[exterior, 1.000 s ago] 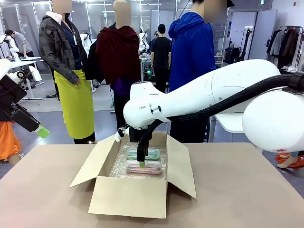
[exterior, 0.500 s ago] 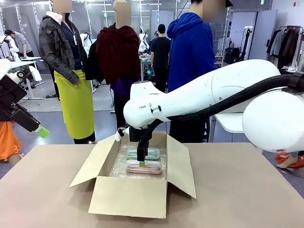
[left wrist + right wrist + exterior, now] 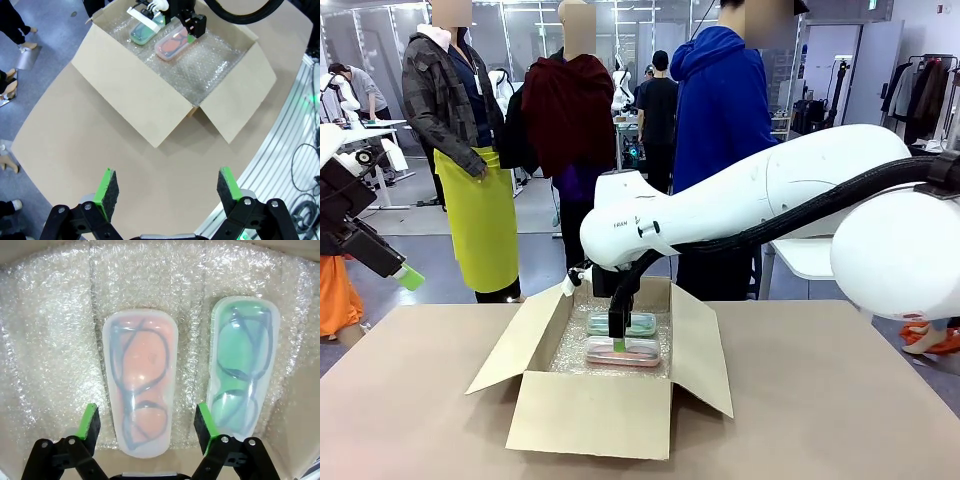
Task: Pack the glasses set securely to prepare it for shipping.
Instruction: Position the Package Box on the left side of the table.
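The glasses set lies side by side on bubble wrap inside an open cardboard box (image 3: 590, 410): a clear-lidded pink case and a mint-green one, each with dark blue-grey glasses (image 3: 242, 365). My right gripper (image 3: 147, 424) hangs inside the box, open, its green pads (image 3: 90, 421) straddling the near end of the pink case (image 3: 625, 353) with a gap on each side. The mint case (image 3: 638, 323) sits just beyond it. My left gripper (image 3: 167, 187) stands open and empty, high above the table off to the left of the box (image 3: 150, 100). In the front view it (image 3: 408, 277) is at the far left.
The box flaps (image 3: 510, 345) stand open to both sides and toward the front. Brown table surface (image 3: 840, 400) surrounds the box. A person in a blue hoodie (image 3: 725, 110) stands at the far side, with others behind.
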Available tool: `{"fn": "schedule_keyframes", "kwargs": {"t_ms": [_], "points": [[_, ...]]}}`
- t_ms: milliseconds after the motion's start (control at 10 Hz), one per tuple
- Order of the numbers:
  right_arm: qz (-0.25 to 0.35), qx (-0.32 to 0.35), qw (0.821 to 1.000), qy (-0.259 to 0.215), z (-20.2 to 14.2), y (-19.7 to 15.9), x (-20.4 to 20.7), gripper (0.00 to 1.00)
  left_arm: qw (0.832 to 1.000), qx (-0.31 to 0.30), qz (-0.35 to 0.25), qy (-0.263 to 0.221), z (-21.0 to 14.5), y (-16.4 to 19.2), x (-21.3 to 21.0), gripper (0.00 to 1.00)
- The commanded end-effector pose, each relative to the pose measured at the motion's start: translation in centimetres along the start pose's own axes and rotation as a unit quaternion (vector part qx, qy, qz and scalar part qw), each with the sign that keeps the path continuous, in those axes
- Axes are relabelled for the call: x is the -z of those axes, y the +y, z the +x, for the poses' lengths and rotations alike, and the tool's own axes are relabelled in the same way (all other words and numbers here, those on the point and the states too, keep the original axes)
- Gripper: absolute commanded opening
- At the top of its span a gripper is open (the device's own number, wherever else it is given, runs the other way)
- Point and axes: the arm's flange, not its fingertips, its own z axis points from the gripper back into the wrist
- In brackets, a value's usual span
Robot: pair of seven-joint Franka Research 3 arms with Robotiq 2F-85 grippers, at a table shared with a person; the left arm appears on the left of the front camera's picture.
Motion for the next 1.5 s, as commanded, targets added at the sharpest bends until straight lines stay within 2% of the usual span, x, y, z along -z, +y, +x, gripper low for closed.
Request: {"fn": "schedule_keyframes", "kwargs": {"t_ms": [0, 100, 200, 300, 400, 600, 800, 900, 1200, 1400], "points": [[0.004, 0.015, 1.0, -0.009, -3.0, 2.1, -5.0, 0.94, 1.0, 0.005, -0.005, -0.005, -0.1, 0.1, -0.3, 1.0], [-0.005, 0.036, 0.999, -0.03, -5.0, 2.9, -7.0, 0.94, 1.0, 0.005, -0.005, -0.005, -0.1, 0.1, -0.3, 1.0], [-0.019, 0.085, 0.994, -0.073, -8.6, 3.9, -9.1, 0.94, 1.0, 0.005, -0.005, -0.005, -0.1, 0.1, -0.3, 1.0], [-0.026, 0.128, 0.988, -0.087, -11.5, 4.9, -10.0, 0.94, 1.0, 0.005, -0.005, -0.005, -0.1, 0.1, -0.3, 1.0], [-0.025, 0.162, 0.978, -0.128, -14.7, 5.8, -10.6, 0.94, 1.0, 0.005, -0.005, -0.005, -0.1, 0.1, -0.3, 1.0], [-0.046, 0.229, 0.96, -0.157, -19.7, 7.7, -11.3, 0.94, 1.0, 0.005, -0.005, -0.005, -0.1, 0.1, -0.3, 1.0], [-0.068, 0.292, 0.931, -0.208, -25.3, 11.6, -11.8, 0.94, 1.0, 0.005, -0.005, -0.005, -0.1, 0.1, -0.3, 1.0], [-0.083, 0.324, 0.921, -0.2, -27.0, 13.5, -11.9, 0.94, 1.0, 0.005, -0.005, -0.005, -0.1, 0.1, -0.3, 1.0], [-0.087, 0.398, 0.883, -0.234, -33.3, 18.8, -11.3, 0.94, 1.0, 0.005, -0.005, -0.005, -0.1, 0.1, -0.3, 1.0], [-0.098, 0.41, 0.87, -0.254, -35.1, 19.9, -11.4, 0.94, 1.0, 0.005, -0.005, -0.005, -0.1, 0.1, -0.3, 1.0]]}}
